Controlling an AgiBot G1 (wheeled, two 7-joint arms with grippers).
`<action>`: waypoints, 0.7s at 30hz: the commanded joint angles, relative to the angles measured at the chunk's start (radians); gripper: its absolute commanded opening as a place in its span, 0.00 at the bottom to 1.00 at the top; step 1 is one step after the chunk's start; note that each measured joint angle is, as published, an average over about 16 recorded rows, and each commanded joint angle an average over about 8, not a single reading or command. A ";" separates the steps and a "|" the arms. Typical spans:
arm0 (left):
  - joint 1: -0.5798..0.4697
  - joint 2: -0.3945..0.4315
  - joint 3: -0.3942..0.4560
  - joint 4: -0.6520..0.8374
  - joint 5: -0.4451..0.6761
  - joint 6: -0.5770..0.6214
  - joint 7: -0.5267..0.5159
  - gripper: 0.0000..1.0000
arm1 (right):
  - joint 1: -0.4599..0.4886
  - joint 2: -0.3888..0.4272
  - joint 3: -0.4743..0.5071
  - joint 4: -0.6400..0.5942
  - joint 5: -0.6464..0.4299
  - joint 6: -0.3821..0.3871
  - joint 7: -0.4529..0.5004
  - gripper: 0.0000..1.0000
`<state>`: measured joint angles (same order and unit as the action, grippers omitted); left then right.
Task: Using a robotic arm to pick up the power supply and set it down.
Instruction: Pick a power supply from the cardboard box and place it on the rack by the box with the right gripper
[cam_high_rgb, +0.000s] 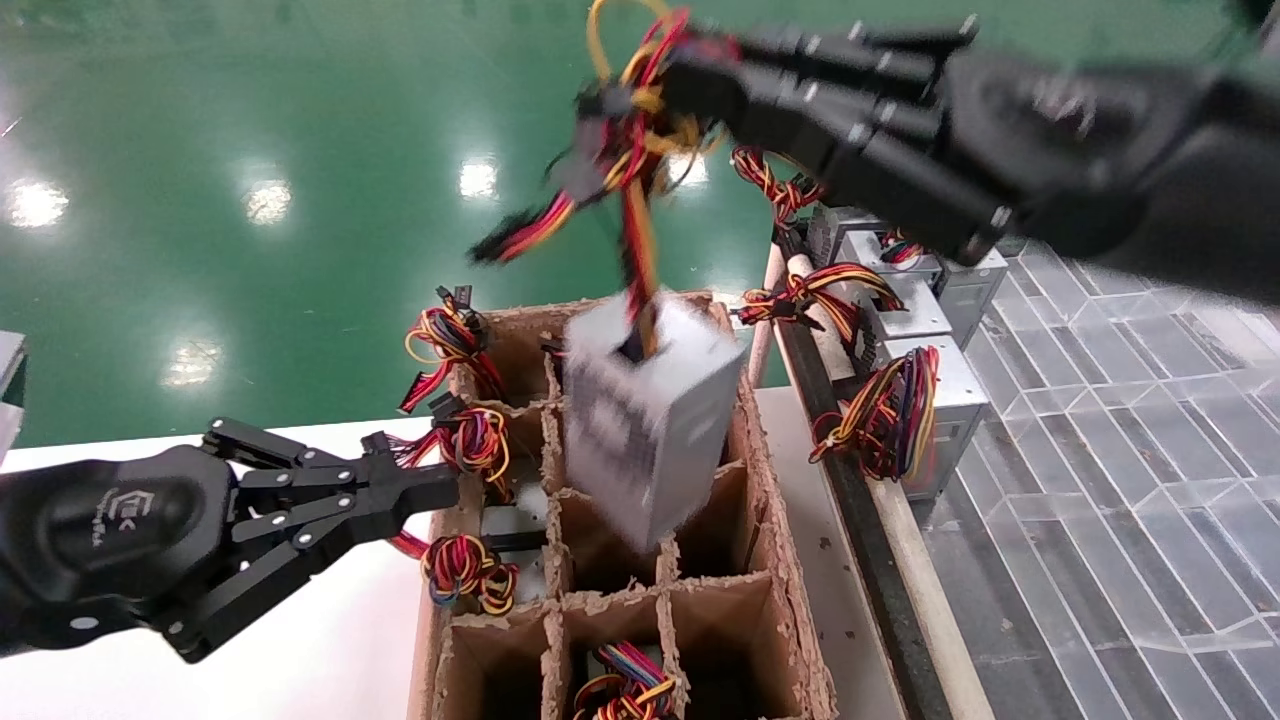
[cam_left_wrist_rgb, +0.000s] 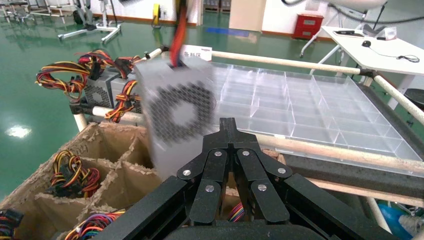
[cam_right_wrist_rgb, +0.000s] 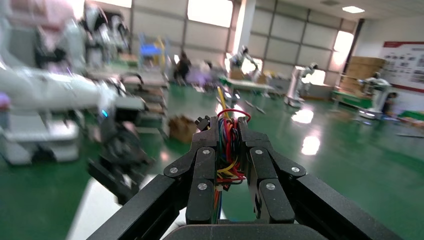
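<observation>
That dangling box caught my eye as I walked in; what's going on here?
The right gripper is clamped on the wire bundle of the power supply, which hangs by it above the cardboard divider box. The left gripper sits shut at the box's left side, holding nothing. More supplies stand beside the clear tray to the right.

- Two black jointed-finger grippers show in the head view: the left gripper (cam_high_rgb: 415, 490) and the right gripper (cam_high_rgb: 700, 75).
- One silver-grey metal power supply (cam_high_rgb: 650, 420) hangs in the air by its red, yellow and black wire bundle (cam_high_rgb: 635, 150).
- One brown cardboard box with divider cells (cam_high_rgb: 760, 560) stands below it; four loose wire bundles show in or at its cells, one being (cam_high_rgb: 470, 570).
- At least three more silver power supply units sit in a row on the right, the nearest (cam_high_rgb: 950, 420).
- One clear plastic compartment tray (cam_high_rgb: 1100, 480) lies beside them.
</observation>
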<state>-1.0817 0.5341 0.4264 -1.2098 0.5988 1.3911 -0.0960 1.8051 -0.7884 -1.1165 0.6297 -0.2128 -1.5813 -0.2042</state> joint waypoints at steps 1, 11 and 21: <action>0.000 0.000 0.000 0.000 0.000 0.000 0.000 0.00 | 0.048 0.009 -0.005 -0.018 -0.031 0.001 -0.004 0.00; 0.000 0.000 0.000 0.000 0.000 0.000 0.000 0.00 | 0.274 0.036 -0.039 -0.197 -0.172 0.022 -0.027 0.00; 0.000 0.000 0.000 0.000 0.000 0.000 0.000 0.00 | 0.442 0.046 -0.083 -0.386 -0.297 0.045 -0.078 0.00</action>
<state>-1.0817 0.5341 0.4264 -1.2098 0.5988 1.3911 -0.0960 2.2381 -0.7421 -1.1994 0.2454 -0.5054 -1.5338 -0.2794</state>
